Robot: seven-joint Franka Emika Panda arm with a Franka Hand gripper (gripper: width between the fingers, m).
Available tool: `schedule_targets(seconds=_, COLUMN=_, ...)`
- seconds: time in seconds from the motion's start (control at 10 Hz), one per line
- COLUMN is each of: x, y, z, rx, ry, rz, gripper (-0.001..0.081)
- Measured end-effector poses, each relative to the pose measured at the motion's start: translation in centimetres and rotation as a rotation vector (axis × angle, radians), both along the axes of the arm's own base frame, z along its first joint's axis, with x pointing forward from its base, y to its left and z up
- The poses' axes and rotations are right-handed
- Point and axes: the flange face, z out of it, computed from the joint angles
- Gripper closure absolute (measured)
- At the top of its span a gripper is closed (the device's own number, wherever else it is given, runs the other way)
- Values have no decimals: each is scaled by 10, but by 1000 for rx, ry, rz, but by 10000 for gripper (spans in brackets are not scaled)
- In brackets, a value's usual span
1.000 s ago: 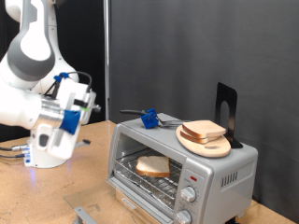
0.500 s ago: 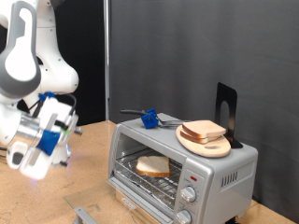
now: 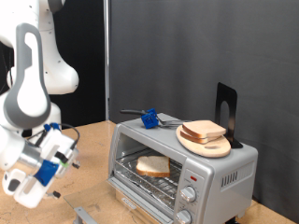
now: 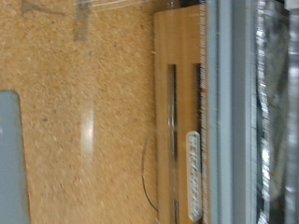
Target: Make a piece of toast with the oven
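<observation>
Blurred cork-textured tabletop (image 4: 84, 121); wooden strip (image 4: 177, 103) beside grey metal edge (image 4: 229, 112); no fingers visible.

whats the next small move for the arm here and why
Probably bring the gripper toward the oven front. One piece of toast already lies on the rack inside and the door looks open, while the gripper hangs low at the exterior view's left, away from the oven and holding nothing visible.

My arm (image 3: 33, 65): white rounded shells, grey joint bands | my gripper (image 3: 45, 170): white housing, blue fittings, dark cable loops
</observation>
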Motion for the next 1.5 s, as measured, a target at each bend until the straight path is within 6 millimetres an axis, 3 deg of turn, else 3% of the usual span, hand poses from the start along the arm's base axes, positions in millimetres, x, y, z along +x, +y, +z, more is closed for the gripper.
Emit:
schedule_targets(seconds=0.4, x=-5, y=26, z=-57, rx=-7, ry=20, rz=47, gripper=124)
schedule_targets(seconds=0.7, x=-6, y=37, z=-72, rx=10, ry=5, rz=61, gripper=124)
schedule_targets(seconds=1.0, x=-14, y=42, z=-60, rx=124, ry=12, rz=141, gripper=124)
schedule_targets(seconds=1.5, x=-23, y=39, z=-10, rx=267, ry=-26, rz=200, gripper=124)
